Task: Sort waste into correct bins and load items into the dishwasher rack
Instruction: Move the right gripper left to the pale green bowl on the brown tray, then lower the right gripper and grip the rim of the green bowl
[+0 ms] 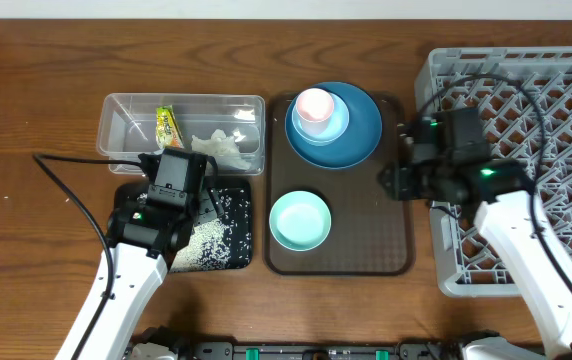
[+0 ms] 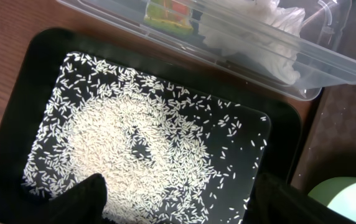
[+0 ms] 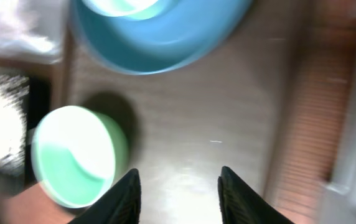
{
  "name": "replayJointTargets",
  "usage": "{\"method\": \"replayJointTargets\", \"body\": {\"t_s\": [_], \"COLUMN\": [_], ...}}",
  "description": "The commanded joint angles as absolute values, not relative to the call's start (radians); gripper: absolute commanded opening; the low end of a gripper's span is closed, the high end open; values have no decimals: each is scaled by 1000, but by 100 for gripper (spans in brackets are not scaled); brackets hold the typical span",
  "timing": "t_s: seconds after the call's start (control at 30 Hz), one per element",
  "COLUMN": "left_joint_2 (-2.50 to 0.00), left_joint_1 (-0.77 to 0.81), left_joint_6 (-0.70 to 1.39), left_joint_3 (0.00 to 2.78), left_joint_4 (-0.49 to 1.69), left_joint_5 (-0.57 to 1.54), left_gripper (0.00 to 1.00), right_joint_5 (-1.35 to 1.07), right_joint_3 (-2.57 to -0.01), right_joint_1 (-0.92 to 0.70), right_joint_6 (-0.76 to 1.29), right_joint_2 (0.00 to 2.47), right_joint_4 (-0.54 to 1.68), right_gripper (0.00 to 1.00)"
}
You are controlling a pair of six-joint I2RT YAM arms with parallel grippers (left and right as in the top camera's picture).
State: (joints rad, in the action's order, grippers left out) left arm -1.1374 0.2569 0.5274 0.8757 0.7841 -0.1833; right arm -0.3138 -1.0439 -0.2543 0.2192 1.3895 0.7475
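**Left gripper** (image 2: 181, 204): fingers (image 2: 81, 199) spread wide, nothing between them.
- Directly below: black tray (image 2: 16, 124), flat, rectangular, rounded corners. It holds white rice (image 2: 134, 155), a dense heap with a bare patch in the middle and loose grains around it.
- Beyond the fingertips, just beside the tray: clear container (image 2: 327, 68), thin-walled plastic. It holds a yellow-green wrapper (image 2: 168, 12), cut off at the frame edge, and a crumpled white tissue (image 2: 252, 37).

**Right gripper** (image 3: 178, 186): fingers (image 3: 125, 193) apart, holding nothing. The wrist view is motion-blurred.
- Below: bare brown tray (image 1: 386, 230), matte.
- Just left of the fingers: mint bowl (image 3: 72, 155), round, empty, standing on the brown tray.
- Further ahead: dark blue plate (image 1: 366, 125) on the same tray. It bears a light blue bowl (image 1: 331, 130) with a pink cup (image 1: 314, 103) inside.
- Behind the gripper: grey rack (image 1: 546, 90), a plastic lattice partly hidden by the arm. No dishes show in its visible part.

All of these stand on a wooden table (image 1: 26, 100).
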Motion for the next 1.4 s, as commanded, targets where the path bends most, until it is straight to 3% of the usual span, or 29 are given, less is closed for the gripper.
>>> {"method": "replayJointTargets", "body": {"t_s": [0.0, 0.13, 0.63, 1.23, 1.37], "left_joint_2": [-1143, -1143, -1143, -1143, -1143], "left_joint_1": [253, 253, 234, 171, 171], "left_joint_6": [533, 532, 514, 514, 514], "left_joint_3": [881, 881, 881, 881, 881], "left_joint_4": [785, 785, 776, 781, 781], "left_joint_5": [-196, -196, -256, -255, -255], "left_gripper": [83, 88, 94, 97, 97], "right_joint_5": [-400, -400, -354, -228, -183], "right_joint_3": [-1037, -1037, -1037, -1037, -1037], "right_joint_1": [-323, -418, -763, -881, -891], "right_joint_6": [236, 236, 247, 258, 258], "right_joint_2": [1418, 1471, 1696, 1819, 1825], "right_joint_4": [724, 666, 415, 411, 422], "right_gripper": [43, 43, 45, 37, 27]}}
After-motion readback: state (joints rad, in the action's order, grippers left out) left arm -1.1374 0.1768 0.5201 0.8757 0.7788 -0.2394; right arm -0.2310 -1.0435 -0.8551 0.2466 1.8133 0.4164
